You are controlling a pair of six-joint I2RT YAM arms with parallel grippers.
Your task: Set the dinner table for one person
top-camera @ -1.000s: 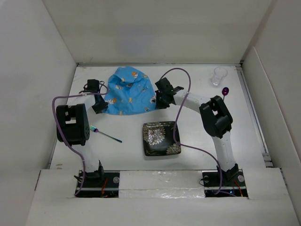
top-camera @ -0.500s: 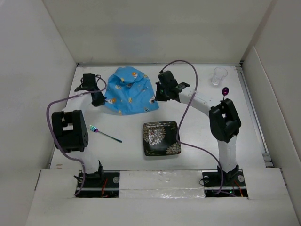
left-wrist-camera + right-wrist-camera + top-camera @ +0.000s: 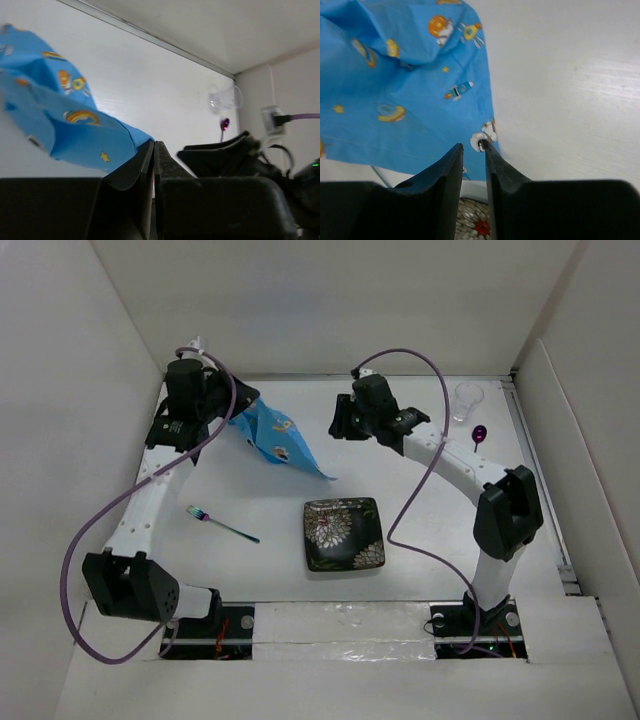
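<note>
My left gripper (image 3: 233, 412) is raised over the far left of the white dinner table (image 3: 430, 540) and is shut on an edge of the blue cartoon-print cloth (image 3: 283, 443). The cloth hangs from it, slanting down to a corner near the plate. In the left wrist view the jaws (image 3: 153, 146) are pressed together with the cloth (image 3: 65, 125) running into their tip. My right gripper (image 3: 338, 426) hovers right of the cloth, jaws a narrow gap apart and empty (image 3: 473, 150). The cloth (image 3: 405, 95) lies beyond them.
A dark floral square plate (image 3: 343, 533) sits at the centre front and also shows in the right wrist view (image 3: 472, 222). A fork (image 3: 225, 524) lies to its left. A clear cup (image 3: 466, 400) and a purple spoon (image 3: 479, 435) are at the far right.
My left arm has swung up and back, lifting the cloth off the table so it hangs from one edge. My right gripper has moved back and up, apart from the cloth.
</note>
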